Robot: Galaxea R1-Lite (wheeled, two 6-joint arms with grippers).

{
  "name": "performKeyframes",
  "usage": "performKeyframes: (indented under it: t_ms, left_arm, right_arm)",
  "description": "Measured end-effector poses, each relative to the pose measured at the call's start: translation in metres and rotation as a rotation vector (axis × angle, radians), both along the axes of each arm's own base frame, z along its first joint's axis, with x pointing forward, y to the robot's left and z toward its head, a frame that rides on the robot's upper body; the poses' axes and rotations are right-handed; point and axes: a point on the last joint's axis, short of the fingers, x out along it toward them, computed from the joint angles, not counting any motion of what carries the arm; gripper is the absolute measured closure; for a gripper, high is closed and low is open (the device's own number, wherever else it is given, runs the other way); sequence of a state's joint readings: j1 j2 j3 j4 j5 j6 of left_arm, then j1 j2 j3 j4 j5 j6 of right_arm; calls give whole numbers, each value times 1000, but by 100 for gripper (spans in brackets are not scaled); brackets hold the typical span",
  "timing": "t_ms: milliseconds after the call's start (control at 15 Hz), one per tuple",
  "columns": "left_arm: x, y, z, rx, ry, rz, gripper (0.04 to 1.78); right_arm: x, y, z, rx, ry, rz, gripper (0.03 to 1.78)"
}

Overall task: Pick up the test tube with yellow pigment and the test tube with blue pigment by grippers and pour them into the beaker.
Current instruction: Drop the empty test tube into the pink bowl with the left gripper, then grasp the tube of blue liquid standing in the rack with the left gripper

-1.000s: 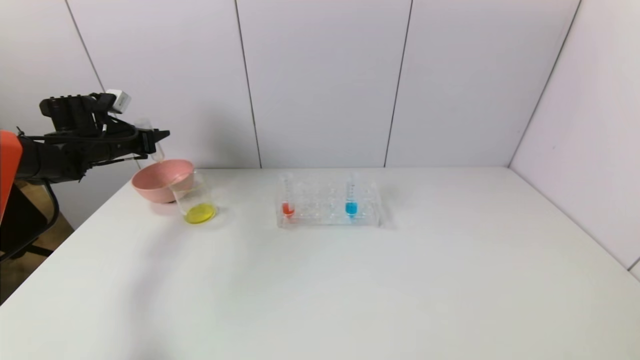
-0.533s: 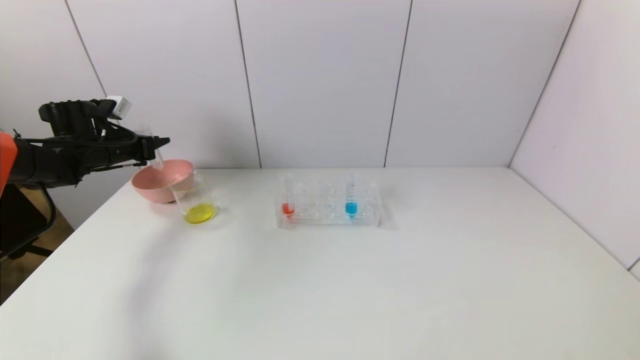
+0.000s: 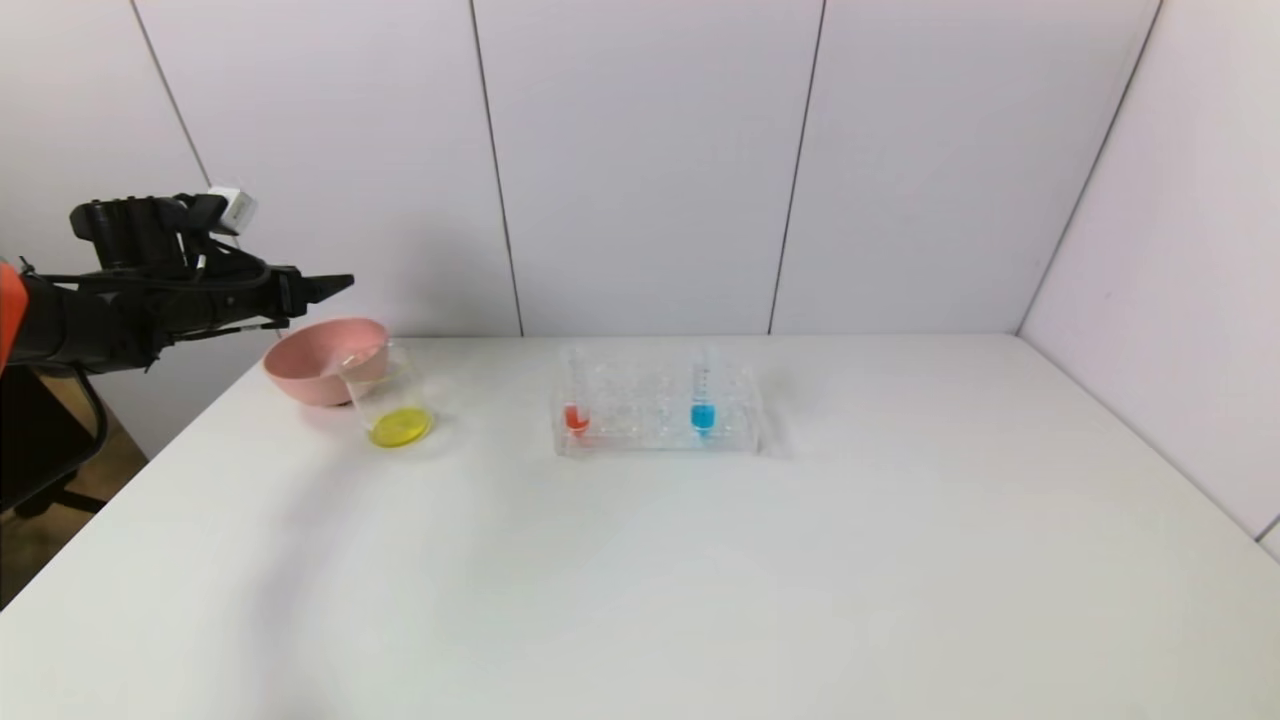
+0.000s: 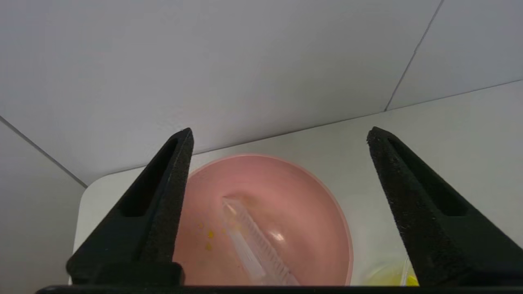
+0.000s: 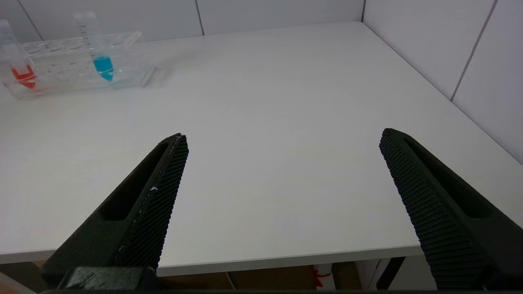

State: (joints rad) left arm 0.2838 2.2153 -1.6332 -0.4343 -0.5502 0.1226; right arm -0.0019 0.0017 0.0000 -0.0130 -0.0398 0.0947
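From the head view I see my left claw (image 3: pixel 335 284) hanging in the air above the pink bowl (image 3: pixel 318 372) at the far left of the white desk (image 3: pixel 640 560), with nothing between its jaws. The beaker (image 3: pixel 388 400) stands just beside the bowl, touching its near right side, with yellow liquid pooled on its base. Further right, a clear rack (image 3: pixel 655 408) holds 2 upright tubes: a red-filled tube (image 3: pixel 574 395) at its left end and the test tube with blue pigment (image 3: pixel 703 395) toward its right end. In the left wrist view the left claw (image 4: pixel 280 136) has its jaws spread wide apart and empty, and below them the test tube with yellow pigment (image 4: pixel 255 241), now clear and drained, lies slanted inside the pink bowl (image 4: pixel 327 212) with a few yellow drops beside it; a sliver of the beaker's yellow liquid shows at the edge. In the right wrist view the right claw (image 5: pixel 284 136) is parked low at the near edge of the desk (image 5: pixel 286 122), jaws wide apart and empty, well apart from the rack (image 5: pixel 65 67) and its blue tube (image 5: pixel 98 49).
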Motion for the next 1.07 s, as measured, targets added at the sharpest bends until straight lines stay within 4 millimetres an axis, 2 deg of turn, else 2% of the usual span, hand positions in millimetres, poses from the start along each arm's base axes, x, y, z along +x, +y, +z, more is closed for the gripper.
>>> performKeyframes:
  t_ms: [200,533,800,1067]
  left_arm:
    - [-5,-1,26,38,-94,37,5]
    - [-38,-15,78,80,-186,194,4]
    - [-78,-43,109,81,-146,337,4]
    - [-112,-76,121,28,-67,357,4]
  right_arm:
    - [0,0,0,0,0,0,10]
    - [0,0,0,0,0,0,10]
    - [0,0,0,0,0,0,10]
    - [0,0,0,0,0,0,10]
